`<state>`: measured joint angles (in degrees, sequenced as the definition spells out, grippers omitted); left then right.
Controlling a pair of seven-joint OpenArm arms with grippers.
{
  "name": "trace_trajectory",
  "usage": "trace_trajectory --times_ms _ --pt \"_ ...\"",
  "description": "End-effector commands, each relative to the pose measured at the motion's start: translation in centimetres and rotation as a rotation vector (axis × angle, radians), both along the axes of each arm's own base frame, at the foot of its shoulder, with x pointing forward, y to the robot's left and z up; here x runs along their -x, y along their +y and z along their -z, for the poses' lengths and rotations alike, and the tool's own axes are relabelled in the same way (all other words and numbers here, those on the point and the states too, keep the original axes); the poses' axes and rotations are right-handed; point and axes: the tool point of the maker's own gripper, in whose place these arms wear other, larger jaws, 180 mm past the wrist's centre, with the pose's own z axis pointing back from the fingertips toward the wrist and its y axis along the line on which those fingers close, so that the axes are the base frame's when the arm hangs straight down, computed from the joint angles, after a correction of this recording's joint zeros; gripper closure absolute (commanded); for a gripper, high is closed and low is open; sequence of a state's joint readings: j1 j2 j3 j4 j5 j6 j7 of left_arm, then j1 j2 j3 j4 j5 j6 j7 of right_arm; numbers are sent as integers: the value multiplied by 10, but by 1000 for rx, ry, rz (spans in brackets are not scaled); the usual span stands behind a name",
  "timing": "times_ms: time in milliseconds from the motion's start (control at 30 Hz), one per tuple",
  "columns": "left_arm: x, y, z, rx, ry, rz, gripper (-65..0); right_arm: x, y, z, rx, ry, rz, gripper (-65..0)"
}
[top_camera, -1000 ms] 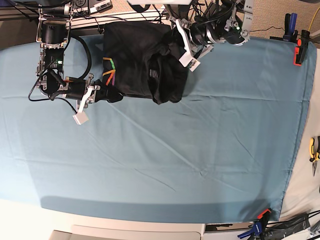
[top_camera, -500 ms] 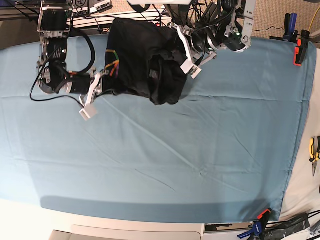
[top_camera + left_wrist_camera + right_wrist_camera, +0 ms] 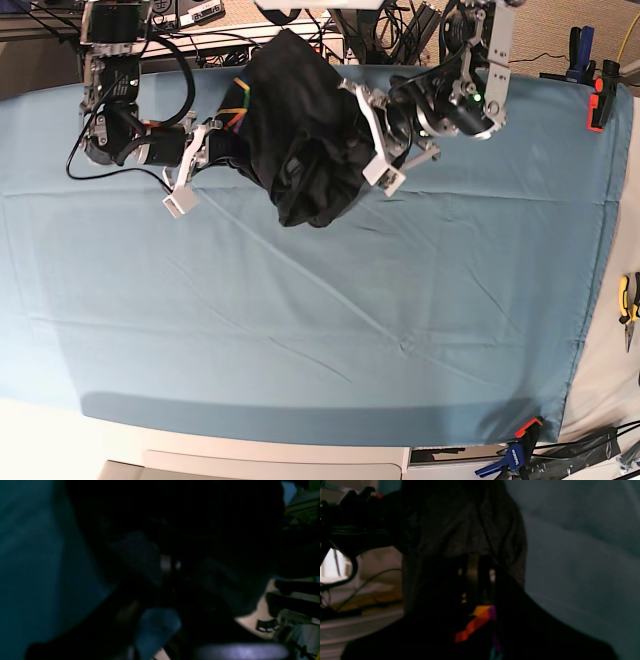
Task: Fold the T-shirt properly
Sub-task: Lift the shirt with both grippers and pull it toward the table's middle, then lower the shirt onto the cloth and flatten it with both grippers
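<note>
2 grippers, both mine, are pinched tight on the T-shirt (image 3: pixel 305 150), which hangs bunched between them at the upper middle of the base frame, above the sheet (image 3: pixel 320 320). My right gripper (image 3: pixel 205 155), at upper left, clamps the fabric by the rainbow print (image 3: pixel 475 625); my left gripper (image 3: pixel 372 140), right of the bundle, grips a dark fold. My worry: the shirt is a crumpled lump, so I may hold several layers at once. Laying it down like this could trap twists and wrinkles. A thin pinch of soft knit could also slip free if I pull the arms apart too hard.
</note>
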<state>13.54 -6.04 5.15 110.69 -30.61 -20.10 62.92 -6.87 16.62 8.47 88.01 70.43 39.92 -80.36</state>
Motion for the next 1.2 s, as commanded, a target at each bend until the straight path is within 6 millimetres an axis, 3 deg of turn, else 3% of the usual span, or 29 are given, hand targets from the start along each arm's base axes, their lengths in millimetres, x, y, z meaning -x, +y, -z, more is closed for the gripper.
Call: trace_trajectory --times_ms 0,167,333,567,933,1167 --pt "-12 -3 -14 31 -56 -8 0 -7 0 -10 -26 -35 24 0" --pt "-32 6 -22 -3 -119 -9 0 -16 -2 -16 -93 -57 135 0" --pt "-37 35 -16 -76 -130 -8 0 -19 -8 -18 -100 -67 172 0" --pt "-50 59 -18 -132 -165 2 0 -19 -5 -17 -112 -65 174 0" --pt "-100 55 -24 -78 -157 -2 0 11 31 -1 -215 26 200 0" --pt "-118 42 -33 -92 -198 63 0 19 49 0 -279 51 217 0"
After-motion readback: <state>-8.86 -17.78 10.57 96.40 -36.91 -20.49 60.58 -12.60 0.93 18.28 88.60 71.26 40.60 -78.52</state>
